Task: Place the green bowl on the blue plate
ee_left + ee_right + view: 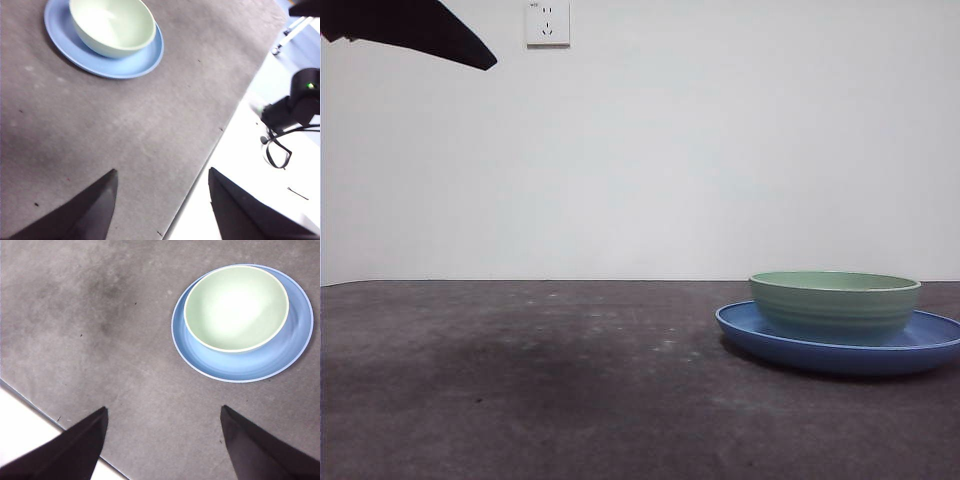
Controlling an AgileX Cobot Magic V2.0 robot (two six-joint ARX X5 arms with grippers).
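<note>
The green bowl (835, 306) stands upright inside the blue plate (760, 336) at the right of the dark mat. Both wrist views show the same pair from above: the bowl (112, 26) on the plate (130, 67), and the bowl (236, 307) on the plate (240, 367). My left gripper (162, 182) is open and holds nothing, well away from the plate. Also open and holding nothing, my right gripper (164, 419) hangs high over the mat, apart from the bowl. A black arm tip (420, 28) shows at the top left corner of the front view.
The dark grey mat (540, 380) covers the table. Its edge (210, 165) meets a white surface, where a black device with cables (292, 112) sits. A white wall with a socket (547, 22) stands behind.
</note>
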